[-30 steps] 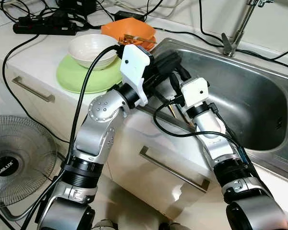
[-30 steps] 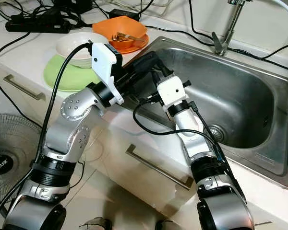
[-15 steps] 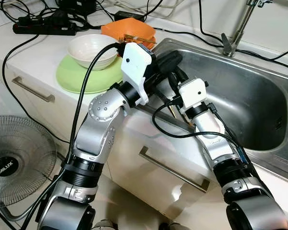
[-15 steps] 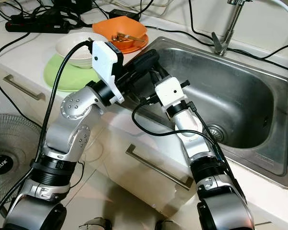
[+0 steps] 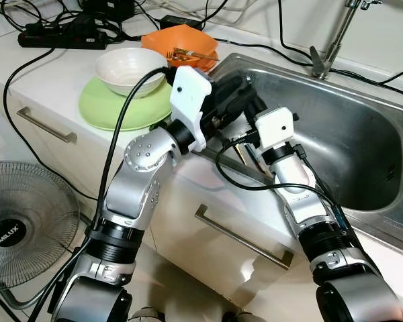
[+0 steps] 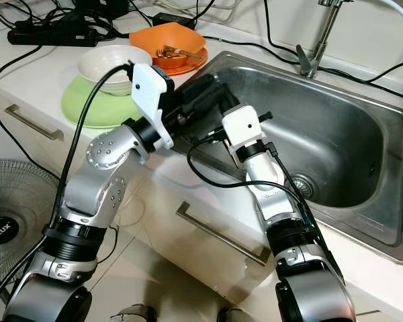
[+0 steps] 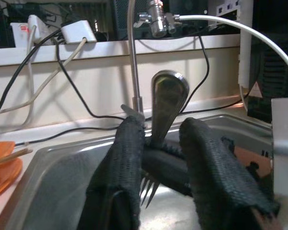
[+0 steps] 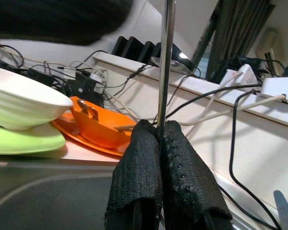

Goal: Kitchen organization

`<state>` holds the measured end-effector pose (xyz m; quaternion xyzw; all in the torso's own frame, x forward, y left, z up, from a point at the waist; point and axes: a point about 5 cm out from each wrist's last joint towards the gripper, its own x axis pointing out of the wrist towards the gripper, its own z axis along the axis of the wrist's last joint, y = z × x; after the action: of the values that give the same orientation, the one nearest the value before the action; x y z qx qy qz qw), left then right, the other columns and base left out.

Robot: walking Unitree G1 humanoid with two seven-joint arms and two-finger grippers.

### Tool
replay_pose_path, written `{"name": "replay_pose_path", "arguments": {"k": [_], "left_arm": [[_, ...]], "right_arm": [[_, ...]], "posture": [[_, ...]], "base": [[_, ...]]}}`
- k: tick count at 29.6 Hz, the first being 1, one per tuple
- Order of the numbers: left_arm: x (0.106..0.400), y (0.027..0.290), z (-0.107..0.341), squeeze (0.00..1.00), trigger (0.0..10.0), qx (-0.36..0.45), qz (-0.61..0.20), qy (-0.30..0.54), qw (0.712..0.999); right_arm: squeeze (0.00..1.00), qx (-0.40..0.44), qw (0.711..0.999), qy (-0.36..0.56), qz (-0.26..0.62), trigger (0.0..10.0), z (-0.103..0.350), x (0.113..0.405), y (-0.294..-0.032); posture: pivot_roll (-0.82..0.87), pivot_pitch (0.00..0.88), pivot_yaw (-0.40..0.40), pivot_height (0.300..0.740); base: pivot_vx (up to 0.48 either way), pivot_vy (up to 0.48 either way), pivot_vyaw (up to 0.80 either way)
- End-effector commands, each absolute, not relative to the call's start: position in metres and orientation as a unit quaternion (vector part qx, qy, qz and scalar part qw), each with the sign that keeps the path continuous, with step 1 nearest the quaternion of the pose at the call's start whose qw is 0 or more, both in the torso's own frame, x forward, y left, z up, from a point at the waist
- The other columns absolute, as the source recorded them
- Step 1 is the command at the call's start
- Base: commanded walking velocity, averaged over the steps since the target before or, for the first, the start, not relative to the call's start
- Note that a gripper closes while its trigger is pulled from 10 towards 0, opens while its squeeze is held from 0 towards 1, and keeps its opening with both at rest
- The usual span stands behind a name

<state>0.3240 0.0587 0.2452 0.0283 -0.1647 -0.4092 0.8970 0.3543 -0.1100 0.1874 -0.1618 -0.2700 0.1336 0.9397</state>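
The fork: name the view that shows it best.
Left wrist view: the fork stands between the left gripper fingers, handle up, tines down. The right wrist view shows a thin metal shaft in the right gripper. In the eye views the grippers hide it.

Shiny metal fork (image 7: 167, 103), brushed steel sink (image 5: 363, 134).

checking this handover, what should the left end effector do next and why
Probably keep the left end effector open and back it away from the fork. Its fingers stand apart on either side of the upright handle, while the right end effector is shut on what looks like the same fork, so the left has already let go.
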Motion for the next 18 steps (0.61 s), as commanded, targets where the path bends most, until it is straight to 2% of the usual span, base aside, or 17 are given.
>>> {"name": "replay_pose_path", "arguments": {"k": [1,7,8,12,13,18], "left_arm": [[0.323,0.057,0.243,1.00,10.0,0.032,-0.416,-0.159,0.895],[0.322,0.058,0.246,1.00,10.0,0.034,-0.412,-0.165,0.895],[0.322,0.059,0.246,0.00,10.0,0.034,-0.409,-0.165,0.897],[0.324,0.063,0.244,0.00,10.0,0.035,-0.399,-0.161,0.902],[0.326,0.066,0.242,0.00,10.0,0.035,-0.392,-0.157,0.906],[0.326,0.069,0.236,0.00,10.0,0.024,-0.383,-0.143,0.912]], "right_arm": [[0.00,-0.172,0.943,-0.256,0.123,0.0,0.184,0.357,-0.116],[0.00,-0.190,0.948,-0.235,0.101,0.0,0.183,0.364,-0.120],[0.00,-0.194,0.949,-0.231,0.093,0.0,0.185,0.366,-0.122],[0.00,-0.195,0.954,-0.217,0.066,0.0,0.190,0.374,-0.128],[0.00,-0.189,0.960,-0.203,0.046,10.0,0.195,0.380,-0.132],[0.00,-0.175,0.968,-0.178,0.020,10.0,0.202,0.390,-0.139]], "posture": [[0.12,0.086,-0.018,0.740],[0.12,0.085,-0.018,0.740],[0.12,0.082,-0.017,0.740],[0.12,0.081,-0.019,0.740],[0.12,0.080,-0.020,0.740],[0.12,0.077,-0.020,0.740]], "base": [[0.000,0.000,0.00],[0.000,0.000,0.00],[0.000,0.000,0.00],[0.000,0.000,0.00],[0.000,0.000,0.00],[0.000,0.000,0.00]]}}
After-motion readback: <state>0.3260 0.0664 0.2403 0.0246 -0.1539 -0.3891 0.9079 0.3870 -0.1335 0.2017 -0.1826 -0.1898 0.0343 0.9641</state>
